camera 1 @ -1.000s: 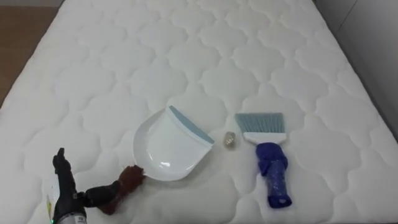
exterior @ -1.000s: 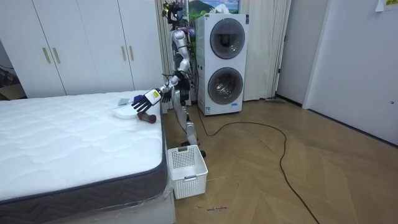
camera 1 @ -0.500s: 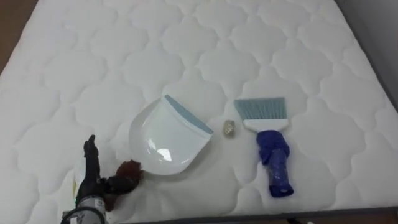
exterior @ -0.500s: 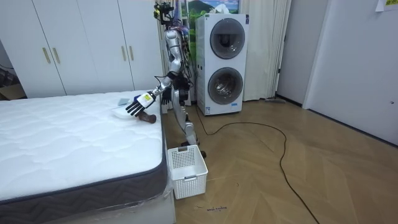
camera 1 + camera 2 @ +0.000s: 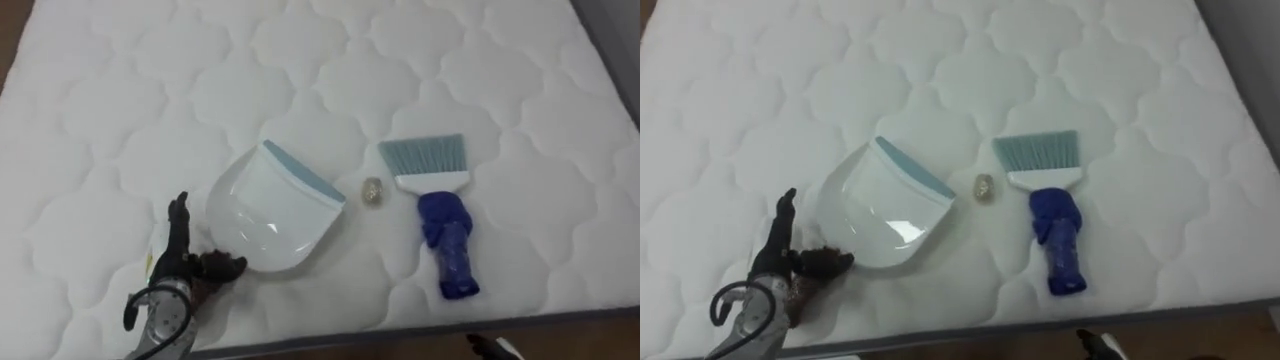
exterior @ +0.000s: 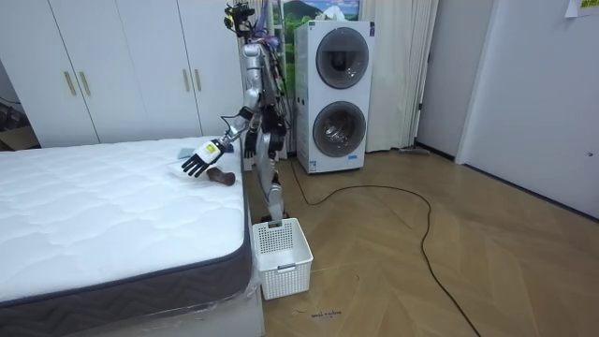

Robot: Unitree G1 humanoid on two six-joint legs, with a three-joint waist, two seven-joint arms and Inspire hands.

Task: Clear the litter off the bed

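Observation:
A white dustpan (image 5: pixel 268 212) with a blue lip and a brown handle (image 5: pixel 218 266) lies on the white quilted mattress (image 5: pixel 330 80) near its front edge. To its right is a small scrap of rubbish (image 5: pixel 373 190), then a blue hand brush (image 5: pixel 440 215) with pale bristles pointing away from me. My left hand (image 5: pixel 174 257) is open just left of the brown handle, fingers straight and pointing up the bed, thumb beside the handle. In the room view it (image 6: pixel 194 164) hovers over the dustpan (image 6: pixel 186 169). My right hand (image 5: pixel 492 347) peeks in below the mattress edge.
I stand at the bed's side near its corner. A white slotted basket (image 6: pixel 281 256) sits on the wooden floor by the bed. Stacked washing machines (image 6: pixel 339 89) stand behind me, white wardrobes (image 6: pixel 122 65) beyond the bed.
The eye view has shifted as the camera moved closer over the bed. My left hand has reached forward and lower, closing in on the dustpan's brown handle. Dustpan, scrap and brush lie unmoved.

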